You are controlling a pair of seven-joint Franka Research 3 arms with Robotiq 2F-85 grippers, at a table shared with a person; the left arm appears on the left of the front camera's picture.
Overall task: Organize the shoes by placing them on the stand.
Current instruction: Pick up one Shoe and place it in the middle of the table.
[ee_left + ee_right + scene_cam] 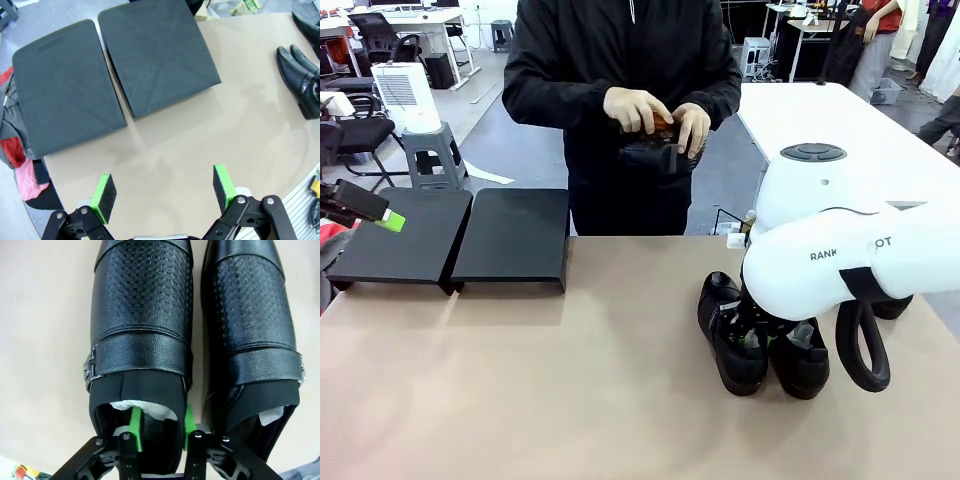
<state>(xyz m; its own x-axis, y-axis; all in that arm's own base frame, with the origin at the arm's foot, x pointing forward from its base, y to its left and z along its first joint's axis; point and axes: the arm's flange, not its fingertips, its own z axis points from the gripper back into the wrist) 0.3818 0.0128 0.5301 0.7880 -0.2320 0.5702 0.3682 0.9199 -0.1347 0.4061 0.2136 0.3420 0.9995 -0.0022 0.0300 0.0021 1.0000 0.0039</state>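
Note:
Two glossy black shoes [142, 315] [250, 320] lie side by side, with white paper showing in their openings. My right gripper [162, 426] straddles the left shoe's inner side wall. One green pad [135, 427] is inside the opening and the other is between the two shoes, with a gap still left at the wall. In the front view this pair [730, 340] [802, 362] sits under my right arm [840, 255]. The stand [510, 240] [155, 55] lies bare at the table's far left. My left gripper [165, 186] hovers open before it.
The person at the far side holds a black shoe [648, 152] in both hands, with a brown object on top. Another shoe [306, 22] lies at the far right, partly behind my right arm. Tan tabletop [570, 380] lies open between the stand and the pair.

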